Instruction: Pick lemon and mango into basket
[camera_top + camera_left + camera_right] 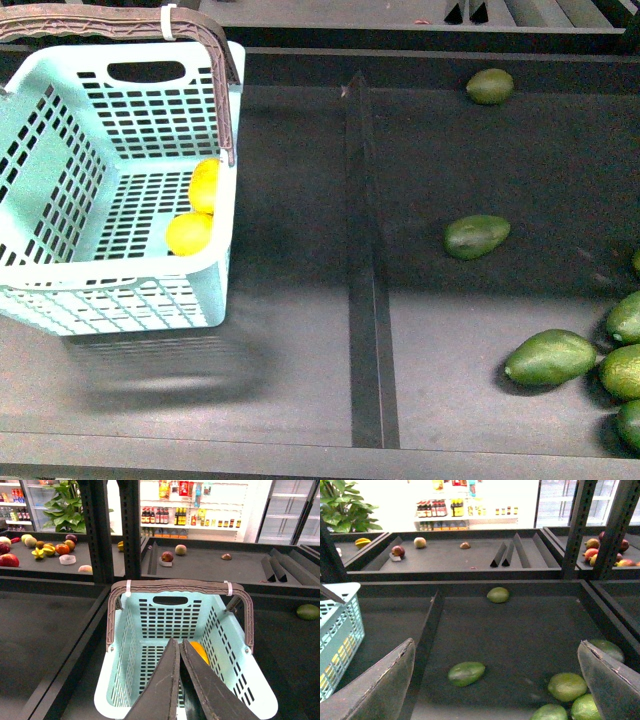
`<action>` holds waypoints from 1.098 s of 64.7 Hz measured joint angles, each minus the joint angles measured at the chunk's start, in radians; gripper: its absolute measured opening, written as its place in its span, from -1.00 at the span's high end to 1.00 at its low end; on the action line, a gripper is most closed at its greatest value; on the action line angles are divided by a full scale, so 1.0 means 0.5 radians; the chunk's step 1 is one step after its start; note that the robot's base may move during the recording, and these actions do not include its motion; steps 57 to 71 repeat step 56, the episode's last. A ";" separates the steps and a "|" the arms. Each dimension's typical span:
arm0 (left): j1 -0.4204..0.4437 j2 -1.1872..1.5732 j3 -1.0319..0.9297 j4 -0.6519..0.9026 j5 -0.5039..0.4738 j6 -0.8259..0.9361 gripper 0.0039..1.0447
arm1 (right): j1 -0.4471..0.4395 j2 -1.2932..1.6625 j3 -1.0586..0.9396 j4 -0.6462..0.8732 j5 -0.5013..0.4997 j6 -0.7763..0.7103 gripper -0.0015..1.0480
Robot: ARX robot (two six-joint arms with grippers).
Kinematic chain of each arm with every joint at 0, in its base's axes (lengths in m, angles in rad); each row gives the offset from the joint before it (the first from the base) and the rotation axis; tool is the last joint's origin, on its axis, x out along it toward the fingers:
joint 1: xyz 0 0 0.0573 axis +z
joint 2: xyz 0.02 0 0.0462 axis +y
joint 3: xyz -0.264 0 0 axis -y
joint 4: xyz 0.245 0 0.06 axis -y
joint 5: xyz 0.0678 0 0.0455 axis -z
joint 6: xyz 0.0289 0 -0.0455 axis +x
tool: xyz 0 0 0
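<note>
Both yellow fruits, lemon (189,233) and mango (205,184), lie inside the teal basket (60,180) at far left. Left gripper (178,647) hovers above, jaws together; right gripper (495,680) jaws apart over avocados (466,673).

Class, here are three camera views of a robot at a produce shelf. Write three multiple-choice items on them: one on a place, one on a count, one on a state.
1. Where do the two yellow fruits lie?
A. beside the avocados
B. inside the basket
C. on the divider

2. How many yellow fruits show in the basket in the front view?
A. two
B. four
C. none

3. How do the right gripper's fingers stand?
A. shut on an avocado
B. wide apart
C. shut, empty

Answers: B, the lemon and mango rest within the basket; A, just those two; B, the right gripper shows a wide gap.
</note>
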 joint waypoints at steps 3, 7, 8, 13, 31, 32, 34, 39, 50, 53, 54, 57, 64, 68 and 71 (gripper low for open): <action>0.000 0.000 0.000 -0.001 0.000 0.000 0.94 | 0.000 0.000 0.000 0.000 0.000 0.001 -0.83; 0.000 -0.001 0.000 -0.002 0.000 0.000 0.94 | 0.000 0.000 0.000 0.000 0.000 0.001 -0.83; 0.000 -0.001 0.000 -0.002 0.000 0.000 0.94 | 0.000 0.000 0.000 0.000 0.000 0.000 -0.83; 0.000 -0.001 0.000 -0.002 0.000 0.000 0.94 | 0.000 0.000 0.000 0.000 0.000 0.001 -0.83; 0.000 -0.001 0.000 -0.002 0.000 -0.001 0.83 | 0.000 0.000 0.000 0.000 0.000 0.000 -0.83; 0.000 -0.001 0.000 -0.002 0.000 -0.001 0.76 | 0.000 0.000 0.000 0.000 0.000 0.001 -0.83; 0.000 -0.001 0.000 -0.002 0.000 0.000 0.62 | 0.000 0.000 0.000 0.000 0.000 0.000 -0.83; 0.000 -0.001 0.000 -0.002 0.000 0.000 0.31 | 0.000 0.000 0.000 0.000 0.000 0.001 -0.83; 0.000 -0.001 0.000 -0.002 0.000 0.000 -0.37 | 0.000 0.000 0.000 0.000 0.000 0.001 -0.83; 0.000 -0.001 0.000 -0.002 0.000 -0.001 -0.54 | 0.000 0.000 0.000 0.000 0.000 0.001 -0.83; 0.000 -0.001 0.000 -0.002 0.000 0.000 -0.61 | 0.000 0.000 0.000 0.000 0.000 0.001 -0.83; 0.000 -0.001 0.000 -0.002 0.000 -0.001 -0.75 | 0.000 0.000 0.000 0.000 0.000 0.001 -0.83; 0.000 -0.001 0.000 -0.002 0.000 -0.001 -0.75 | 0.000 0.000 0.000 0.000 0.000 0.001 -0.83; 0.000 -0.001 0.000 -0.002 0.000 -0.001 -0.75 | 0.000 0.000 0.000 0.000 0.000 0.001 -0.83; 0.000 -0.001 0.000 -0.002 0.000 -0.001 -0.75 | 0.000 0.000 0.000 0.000 0.000 0.001 -0.83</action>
